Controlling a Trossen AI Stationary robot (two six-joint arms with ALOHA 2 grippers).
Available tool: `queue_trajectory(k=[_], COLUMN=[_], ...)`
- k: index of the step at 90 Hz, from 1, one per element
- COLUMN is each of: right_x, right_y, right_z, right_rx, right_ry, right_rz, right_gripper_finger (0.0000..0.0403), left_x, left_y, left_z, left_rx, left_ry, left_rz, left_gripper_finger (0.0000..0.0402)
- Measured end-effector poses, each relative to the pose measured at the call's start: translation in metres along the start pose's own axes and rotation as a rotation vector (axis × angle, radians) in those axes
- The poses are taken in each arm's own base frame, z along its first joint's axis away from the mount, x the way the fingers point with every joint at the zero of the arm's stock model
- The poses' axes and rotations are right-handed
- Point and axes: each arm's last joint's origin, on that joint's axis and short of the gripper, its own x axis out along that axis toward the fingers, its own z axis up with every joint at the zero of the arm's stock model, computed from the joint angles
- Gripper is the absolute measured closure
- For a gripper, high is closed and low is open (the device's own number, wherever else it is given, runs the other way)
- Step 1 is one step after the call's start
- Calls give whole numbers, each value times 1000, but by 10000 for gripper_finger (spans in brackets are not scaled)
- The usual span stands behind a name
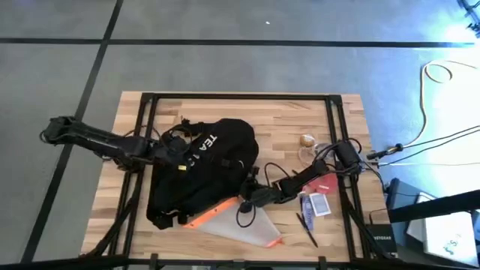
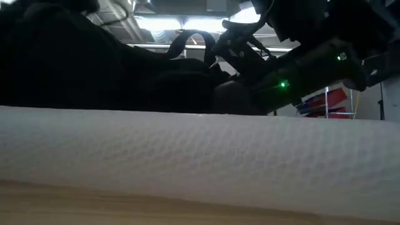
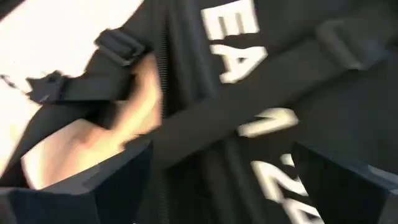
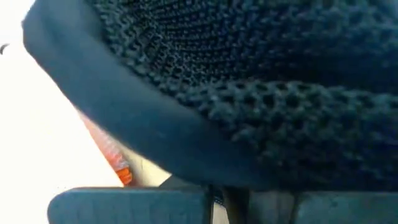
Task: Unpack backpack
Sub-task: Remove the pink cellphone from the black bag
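The black backpack with white lettering slumps mid-bench. My left gripper spreads wide against it; whether my right gripper is clenched I cannot tell.

Left arm: reaches in from the left side, stretched nearly level toward the middle. Left gripper: jaws spread wide, one finger at each side of its wrist view.

Right arm: comes in from the right side, bent, forearm angled toward the middle, green light lit on it in the low view. Right gripper: low near the surface; jaw state unclear.
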Motion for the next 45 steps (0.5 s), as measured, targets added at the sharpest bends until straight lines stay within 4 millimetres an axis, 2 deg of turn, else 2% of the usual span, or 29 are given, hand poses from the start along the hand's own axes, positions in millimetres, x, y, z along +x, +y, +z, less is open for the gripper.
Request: queue_trajectory(k=[20,45], right_x=[3,3], right_y=[-4,-4], right_z=[0,0], right_rx=[19,23], right_ry=[4,7], right_rz=[16,18], right_gripper_finger=[403,403], left_x=[29,51], left_y=[15,18], left_z=[-17,-27], left_rx=[-97,-205], left_ry=[104,82], left_rz=[-45,-370], left_gripper_finger=[38,38])
